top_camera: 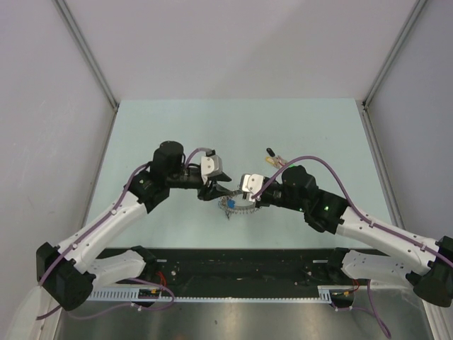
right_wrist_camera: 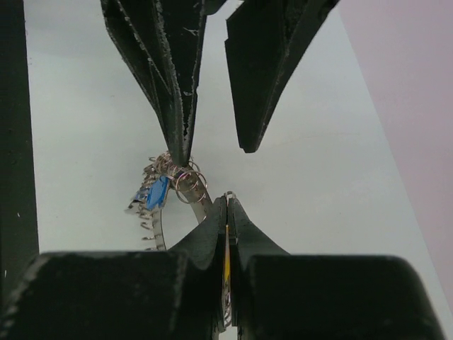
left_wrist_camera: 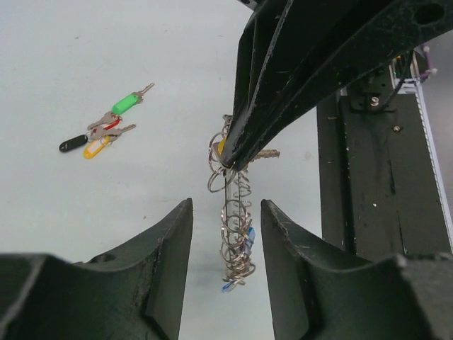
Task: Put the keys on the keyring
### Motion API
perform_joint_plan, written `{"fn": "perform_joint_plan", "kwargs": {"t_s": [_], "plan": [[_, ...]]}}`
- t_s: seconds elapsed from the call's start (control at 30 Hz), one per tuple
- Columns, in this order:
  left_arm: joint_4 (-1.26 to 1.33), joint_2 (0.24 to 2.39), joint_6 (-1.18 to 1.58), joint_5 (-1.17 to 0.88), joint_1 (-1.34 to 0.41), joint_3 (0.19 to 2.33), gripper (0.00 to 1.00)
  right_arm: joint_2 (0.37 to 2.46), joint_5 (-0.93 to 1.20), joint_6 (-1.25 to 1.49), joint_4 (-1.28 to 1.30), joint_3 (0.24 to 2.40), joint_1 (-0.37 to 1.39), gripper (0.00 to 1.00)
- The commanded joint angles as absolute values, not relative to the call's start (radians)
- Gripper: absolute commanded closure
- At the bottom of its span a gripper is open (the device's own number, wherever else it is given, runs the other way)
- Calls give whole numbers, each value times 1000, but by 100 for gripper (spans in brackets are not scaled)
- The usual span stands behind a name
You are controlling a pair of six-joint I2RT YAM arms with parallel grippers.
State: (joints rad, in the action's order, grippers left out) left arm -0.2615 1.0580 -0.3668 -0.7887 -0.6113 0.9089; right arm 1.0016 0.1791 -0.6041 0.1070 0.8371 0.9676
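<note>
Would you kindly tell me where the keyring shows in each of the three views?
Top external: keyring at the picture's centre, mid-table.
Left wrist: centre, seen nearly edge-on, running downward.
Right wrist: left of centre, lower half.
Shared landmark: the blue key on it.

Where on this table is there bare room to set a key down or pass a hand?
Free: the far half of the table beyond both arms and the loose keys, plus the near strip between the two arms. Crowded: the centre, where left claw and right claw meet at the keyring.
</note>
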Motion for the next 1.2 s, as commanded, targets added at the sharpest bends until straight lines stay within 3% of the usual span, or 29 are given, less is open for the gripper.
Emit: {"fn": "perform_joint_plan", "kwargs": {"t_s": [0.0,0.17,0.93,1.07,1.17], "plan": [[-339,1112,-466,-931,-595,994,53,974,216,-624,92,908,979,100],[-348,1181,-468,-960,-591,1034,54,979,222,-627,109,917,983,100],[-336,1281,-433,-1054,-591,1032,81,996,227,-627,107,925,988,100],[-337,1270,-431,-1045,-591,1029,99,991,206,-627,112,927,986,100],[-322,1247,-423,-1016,-589,1011,100,980,166,-617,120,927,988,100]]}}
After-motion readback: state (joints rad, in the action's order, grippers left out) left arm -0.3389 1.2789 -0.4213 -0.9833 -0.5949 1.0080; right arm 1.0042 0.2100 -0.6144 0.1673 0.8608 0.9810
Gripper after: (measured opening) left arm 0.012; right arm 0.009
